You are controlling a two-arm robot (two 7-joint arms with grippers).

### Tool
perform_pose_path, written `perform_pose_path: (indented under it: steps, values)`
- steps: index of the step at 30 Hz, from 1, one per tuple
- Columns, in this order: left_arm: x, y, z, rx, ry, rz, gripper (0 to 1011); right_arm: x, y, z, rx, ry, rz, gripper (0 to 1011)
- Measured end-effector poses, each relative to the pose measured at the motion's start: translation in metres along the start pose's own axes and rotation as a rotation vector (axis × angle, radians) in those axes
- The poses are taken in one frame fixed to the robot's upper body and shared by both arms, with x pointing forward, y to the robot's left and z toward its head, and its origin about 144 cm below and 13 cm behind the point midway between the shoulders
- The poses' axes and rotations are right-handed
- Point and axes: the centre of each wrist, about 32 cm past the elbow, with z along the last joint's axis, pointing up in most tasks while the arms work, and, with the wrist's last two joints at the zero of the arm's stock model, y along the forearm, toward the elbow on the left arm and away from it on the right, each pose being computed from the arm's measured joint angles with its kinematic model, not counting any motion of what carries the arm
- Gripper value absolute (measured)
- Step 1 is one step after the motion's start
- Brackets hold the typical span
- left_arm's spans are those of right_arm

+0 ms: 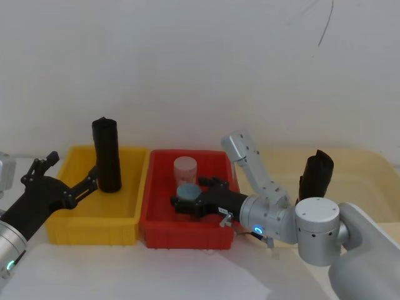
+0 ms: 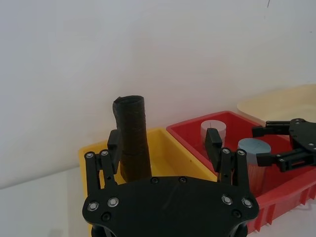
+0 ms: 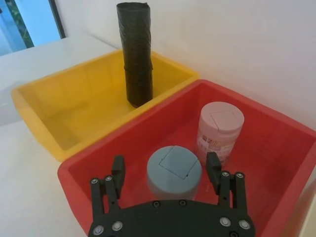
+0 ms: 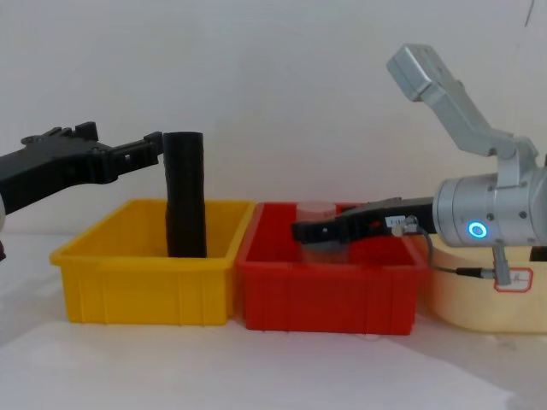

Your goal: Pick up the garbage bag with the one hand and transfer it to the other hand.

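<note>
1. We are seeing the bag roll [image 1: 107, 155] standing upright in the yellow bin [image 1: 65, 230], toward its back wall, rising well above the rim.
2. Our left gripper [image 1: 74, 185] is hovering over the yellow bin with its fingers spread, just beside the roll and not touching it.
3. The red bin [image 1: 187, 239] is holding a pink jar [image 1: 185, 169] and a blue-lidded jar [image 1: 188, 190], side by side.
4. Our right gripper [image 1: 195, 195] is sitting over the red bin, fingers open on either side of the blue-lidded jar.
5. A cream tub [image 1: 365, 169] on the right is holding another black roll [image 1: 315, 174].
</note>
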Motion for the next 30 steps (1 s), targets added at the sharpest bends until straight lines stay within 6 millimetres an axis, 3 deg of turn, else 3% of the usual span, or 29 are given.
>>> perform_pose_path:
  steps: [17,24,25,30]
  values:
    - [0.0000,0.0000,0.0000,0.000,0.000,0.000,1003,0.0027,0.0021,-0.0035,-0.017,-0.005,-0.007,1001]
    - [0.0000,0.0000,0.0000,0.000,0.000,0.000,1003,0.0033,0.0036,-0.0040,-0.025,-0.007,-0.003,891]
    - [0.0000,0.0000,0.0000,0.000,0.000,0.000,1003,0.0032,0.0039,-0.0040,-0.025,-0.007,-0.002,826]
    - [0.0000,0.0000,0.0000,0.000,0.000,0.000,1003,0.0028,0.0053,-0.0039,-0.028,-0.008,0.003,697]
